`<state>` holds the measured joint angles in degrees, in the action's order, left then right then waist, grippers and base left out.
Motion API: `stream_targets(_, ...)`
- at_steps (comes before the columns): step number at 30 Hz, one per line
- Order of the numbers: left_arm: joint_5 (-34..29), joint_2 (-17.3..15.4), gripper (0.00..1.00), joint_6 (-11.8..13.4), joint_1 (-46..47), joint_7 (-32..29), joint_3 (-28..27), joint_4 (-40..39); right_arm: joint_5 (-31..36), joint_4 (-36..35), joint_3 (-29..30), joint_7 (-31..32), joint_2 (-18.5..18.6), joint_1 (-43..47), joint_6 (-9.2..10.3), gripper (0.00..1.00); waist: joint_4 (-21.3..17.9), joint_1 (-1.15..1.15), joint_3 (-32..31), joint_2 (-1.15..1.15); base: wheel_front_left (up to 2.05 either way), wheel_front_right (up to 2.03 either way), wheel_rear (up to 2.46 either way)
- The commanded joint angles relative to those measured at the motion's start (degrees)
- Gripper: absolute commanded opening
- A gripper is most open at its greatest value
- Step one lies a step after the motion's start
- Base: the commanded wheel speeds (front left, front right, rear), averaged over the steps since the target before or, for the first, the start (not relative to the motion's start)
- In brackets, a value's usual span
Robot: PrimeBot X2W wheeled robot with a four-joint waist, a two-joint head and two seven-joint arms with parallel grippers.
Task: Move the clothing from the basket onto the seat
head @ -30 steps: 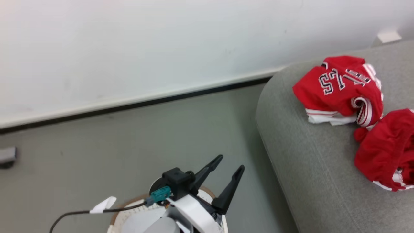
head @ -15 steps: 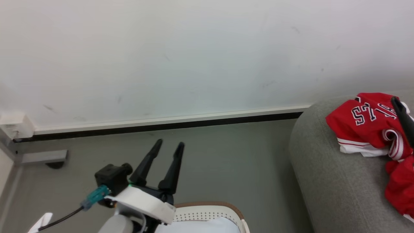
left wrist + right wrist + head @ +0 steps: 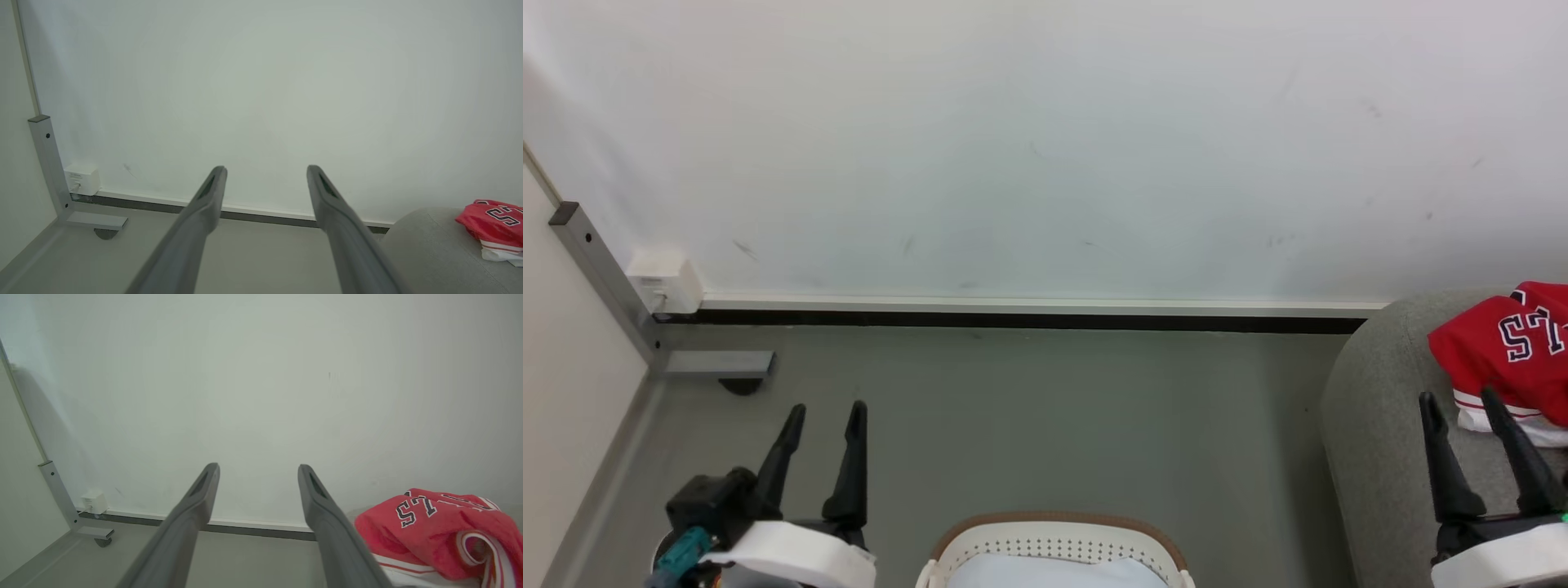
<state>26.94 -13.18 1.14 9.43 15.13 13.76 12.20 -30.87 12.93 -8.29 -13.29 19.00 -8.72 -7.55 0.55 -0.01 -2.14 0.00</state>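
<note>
The white wall and grey floor take up most of the head view. The seat comes in at the right edge, its rounded end toward the wall. The basket sits on the floor at the bottom middle, between the two arms and well apart from the seat. The part of its inside that shows is pale, with no red in it; the rest is cut off by the frame. The clothing, a red jersey with navy lettering, lies on the seat.

The unloading looks finished or nearly so. The next move calls for a look down into the basket. If a garment is left, a tool must go down into the basket for it.

The left tool hangs over the floor with its jaws apart and nothing between them. The right tool is likewise open and empty, just beside the jersey.

The head view gives the basket and both tools at once. The right wrist view adds the jersey's rolled striped cuff and white hem close up. The left wrist view adds the seat's end from the side.
</note>
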Motion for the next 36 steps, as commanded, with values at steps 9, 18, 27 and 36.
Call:
stream_targets(9,-8.9,5.6,1.00,-1.6,-6.2,0.0,-6.5,-0.4,10.9,1.9,1.9,-1.9,-8.2,3.6,0.13,1.00,-0.4,0.01,0.5,0.00,0.00,0.00,0.00)
stream_targets(18,-12.6,8.6,1.00,-4.8,-6.4,0.0,-10.0,1.7,12.8,-0.1,3.5,-1.9,-10.2,3.0,0.13,1.00,-0.9,0.01,0.2,0.00,0.00,0.00,0.00)
stream_targets(27,-14.7,9.8,1.00,-6.4,-5.8,0.0,-12.2,2.9,11.9,0.3,2.6,-1.9,-10.4,2.5,0.13,1.00,-1.2,0.01,0.3,0.00,0.00,0.00,0.00)
stream_targets(36,-14.8,10.1,1.00,-7.0,-5.8,0.0,-13.4,3.4,11.6,0.8,1.9,-1.9,-10.1,2.4,0.13,1.00,-1.4,0.01,0.2,0.00,0.00,0.00,0.00)
